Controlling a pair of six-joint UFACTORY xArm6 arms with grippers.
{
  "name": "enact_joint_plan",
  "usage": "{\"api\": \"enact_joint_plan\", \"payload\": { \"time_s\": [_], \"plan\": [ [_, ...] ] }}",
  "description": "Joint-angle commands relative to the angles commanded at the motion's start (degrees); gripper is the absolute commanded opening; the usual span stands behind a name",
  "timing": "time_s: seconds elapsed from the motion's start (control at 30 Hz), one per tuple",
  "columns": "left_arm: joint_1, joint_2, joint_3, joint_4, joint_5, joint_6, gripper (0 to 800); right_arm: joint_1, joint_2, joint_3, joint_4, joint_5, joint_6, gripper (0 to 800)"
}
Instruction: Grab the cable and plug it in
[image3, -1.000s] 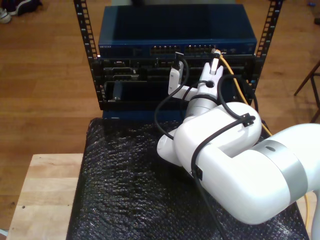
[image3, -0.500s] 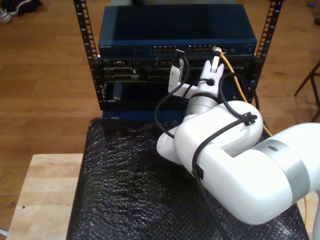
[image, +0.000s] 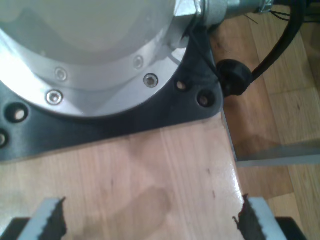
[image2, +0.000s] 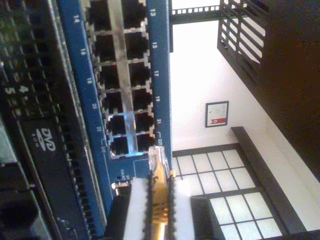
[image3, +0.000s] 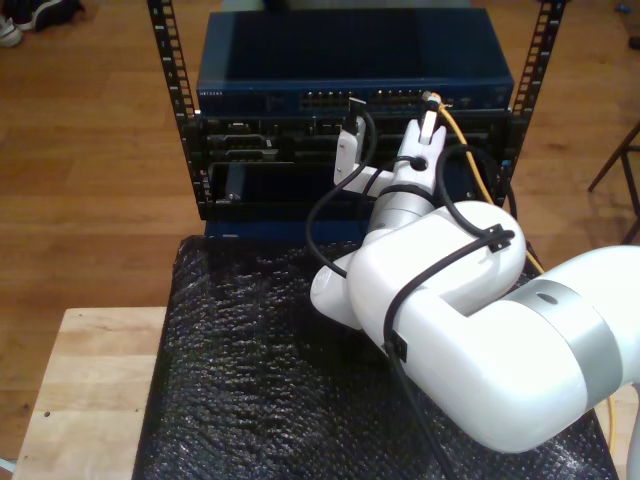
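Beneath the rack (image3: 350, 110) — black bubbly mat (image3: 250, 370), wooden floor (image3: 90, 150) around.

switch panel (image2: 162, 75): port numbers 13–22 | black unit (image2: 42, 145): "DVD"

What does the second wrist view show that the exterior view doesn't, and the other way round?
Second wrist view: the numbered ports on the blue switch, with the clear plug right by the end ports. Exterior view: the white arm, the rack and the black mat. Both: my second end effector gripping the cable at the switch.
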Motion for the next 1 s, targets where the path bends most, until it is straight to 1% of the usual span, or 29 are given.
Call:
{"api": "enact_joint_plan", "payload": {
  "time_s": [0.37,1.0],
  "plan": [
    [0.0,0.0,0.0,0.0,0.0,0.0,800,0.4,0.0,-0.4,1.8,-0.2,-0.9,0],
    [0.0,0.0,0.0,0.0,0.0,0.0,800,0.5,0.3,-0.7,1.8,0.0,-0.9,0]
  ]
}}
